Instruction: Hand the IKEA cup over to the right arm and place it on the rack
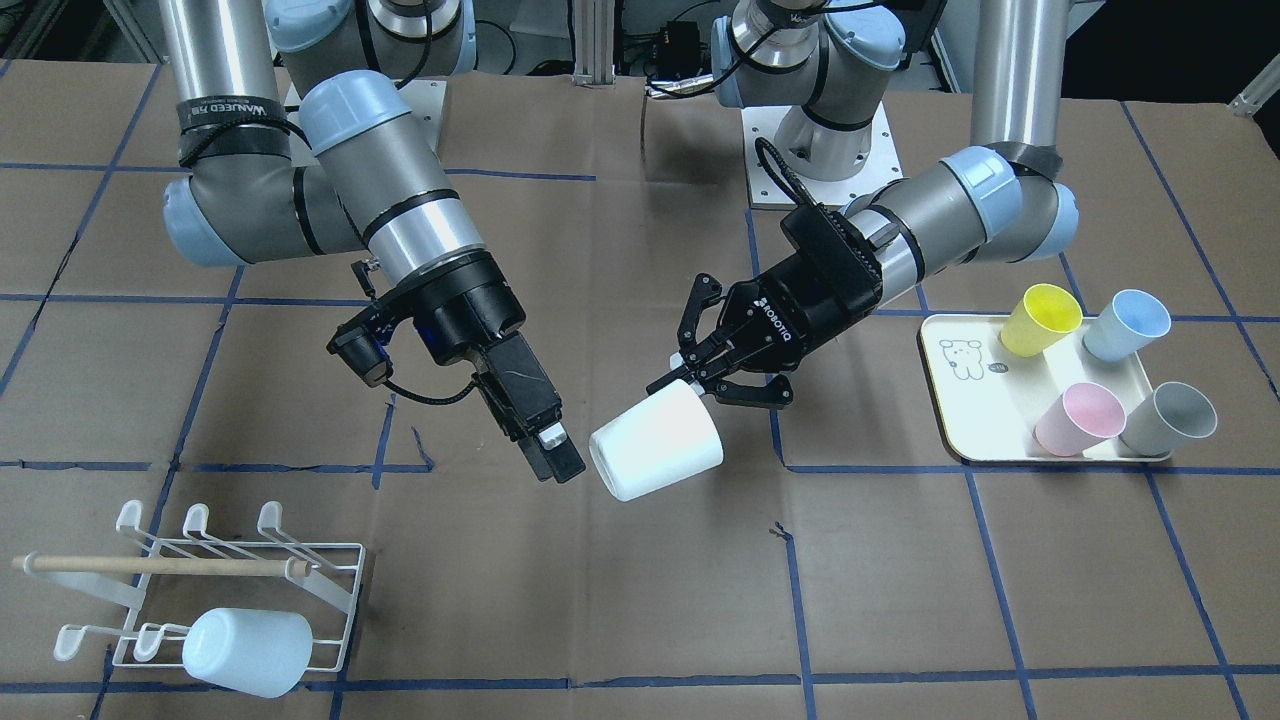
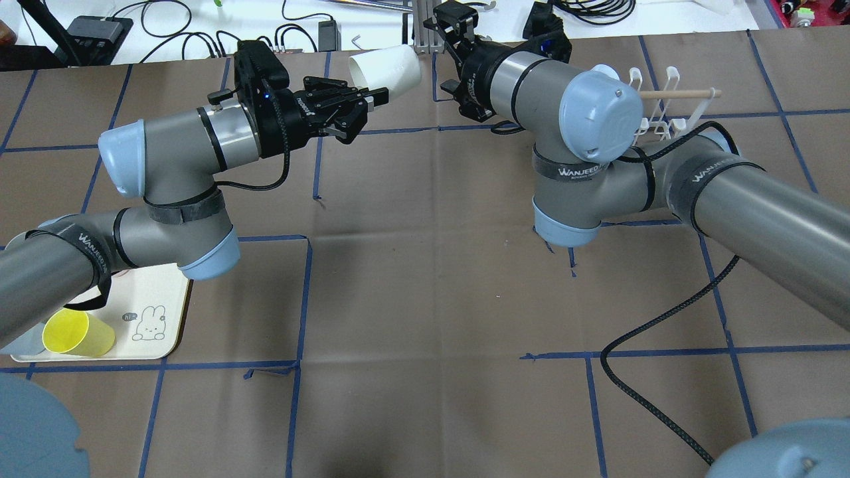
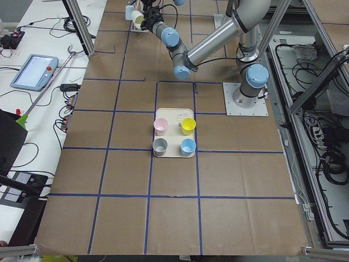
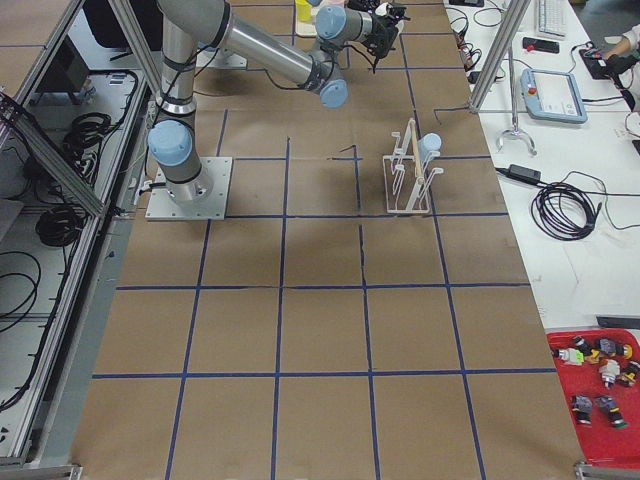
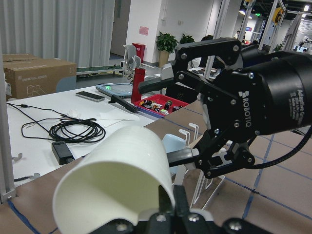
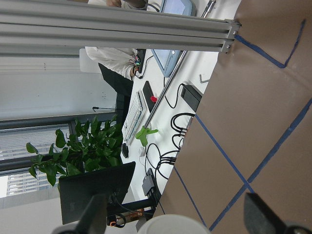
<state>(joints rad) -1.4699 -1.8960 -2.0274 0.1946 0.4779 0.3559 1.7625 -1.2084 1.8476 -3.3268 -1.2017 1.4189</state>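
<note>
Fingers of the left gripper pinch the white IKEA cup, its long axis aimed at the right gripper, whose fingers stand spread just short of it

Bare table is lying open between the right gripper and the rack. A pale cup is occupying 1 corner there; the white cup is hanging just beside the gripper.

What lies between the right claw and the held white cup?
Nothing: in the front-facing view the open right claw sits close beside the white cup, with no object in the narrow gap.
</note>
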